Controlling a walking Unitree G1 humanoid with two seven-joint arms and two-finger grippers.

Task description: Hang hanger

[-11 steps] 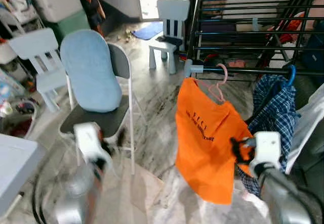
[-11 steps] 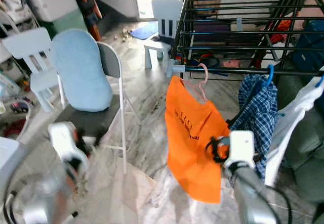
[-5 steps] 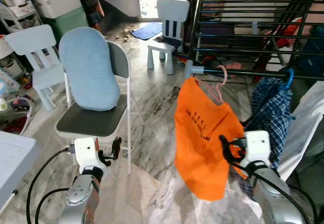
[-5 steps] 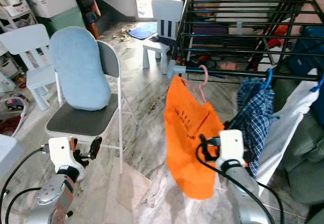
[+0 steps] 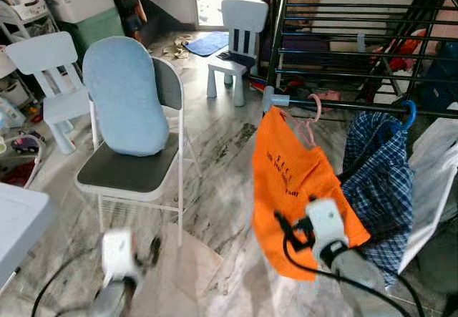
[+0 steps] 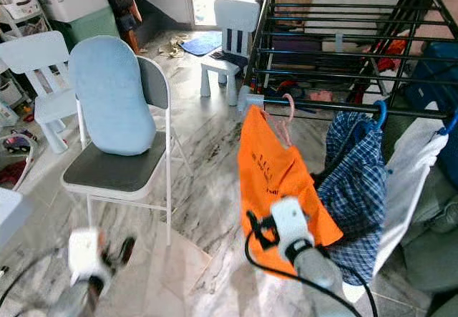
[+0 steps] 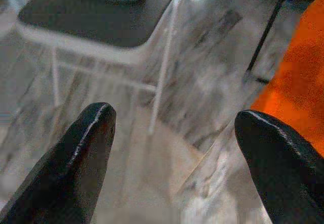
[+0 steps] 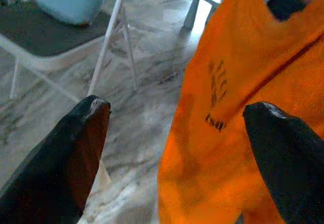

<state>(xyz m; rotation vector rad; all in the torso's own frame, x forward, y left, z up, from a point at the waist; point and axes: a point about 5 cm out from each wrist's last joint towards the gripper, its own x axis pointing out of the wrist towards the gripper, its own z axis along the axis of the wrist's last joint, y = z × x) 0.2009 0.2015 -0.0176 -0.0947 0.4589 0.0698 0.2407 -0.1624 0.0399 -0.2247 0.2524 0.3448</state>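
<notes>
Folding chair [image 5: 136, 170]: standing on the marble floor [image 5: 222, 188], dark seat, white legs.
Blue cushion [image 5: 125, 95]: leaning upright against the chair's back.
White child's chair, far [image 5: 236, 41]: standing near a blue mat [image 5: 207, 43] by the doorway.
White child's chair, near [image 5: 50, 81]: standing beside the folding chair, toward the robot's left.
Plaid shirt [image 5: 379, 181]: hanging from a blue hook [image 5: 411, 113] on the rail.
White garment [image 5: 433, 174]: hanging just beside the plaid shirt.
Drying rack [image 5: 358, 38]: black bars running across behind the rail.
</notes>
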